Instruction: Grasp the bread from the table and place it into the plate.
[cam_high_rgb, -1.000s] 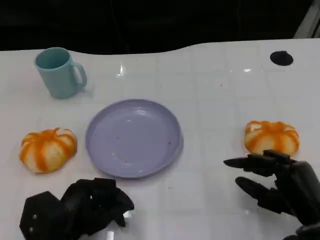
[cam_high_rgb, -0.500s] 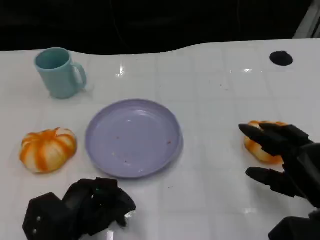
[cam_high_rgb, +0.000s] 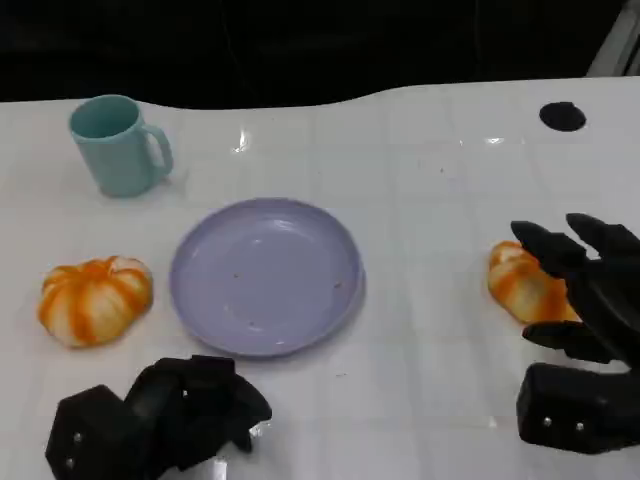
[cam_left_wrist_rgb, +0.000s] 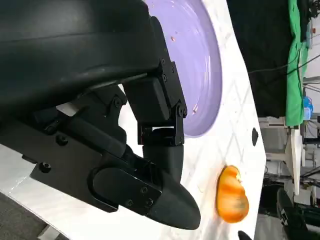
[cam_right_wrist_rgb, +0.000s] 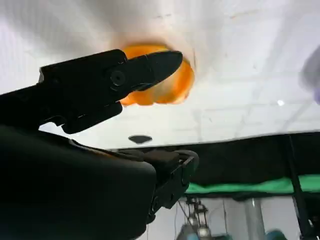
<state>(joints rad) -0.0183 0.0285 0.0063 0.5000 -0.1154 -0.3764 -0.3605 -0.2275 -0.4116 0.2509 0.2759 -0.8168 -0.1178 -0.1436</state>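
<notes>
Two orange-and-white striped bread rolls lie on the white table. One bread roll (cam_high_rgb: 95, 298) is left of the lilac plate (cam_high_rgb: 200, 300), which has nothing on it. The other bread roll (cam_high_rgb: 520, 283) is at the right, also seen as the bread roll (cam_right_wrist_rgb: 172, 87) and the bread roll (cam_left_wrist_rgb: 232, 196). My right hand (cam_high_rgb: 585, 300) hovers over this roll's right side with fingers (cam_right_wrist_rgb: 112, 77) spread, hiding part of it and holding nothing. My left hand (cam_high_rgb: 160, 415) rests near the front edge below the plate (cam_left_wrist_rgb: 202, 60), fingers (cam_left_wrist_rgb: 155, 150) curled in on nothing.
A teal mug (cam_high_rgb: 120, 145) stands at the back left. A small black round mark (cam_high_rgb: 563, 116) sits at the back right of the table. The dark area behind the table's far edge is black cloth.
My right hand has moved forward and to the right, from in front of the right bread roll to over it, now covering its right half. The left hand stays put.
</notes>
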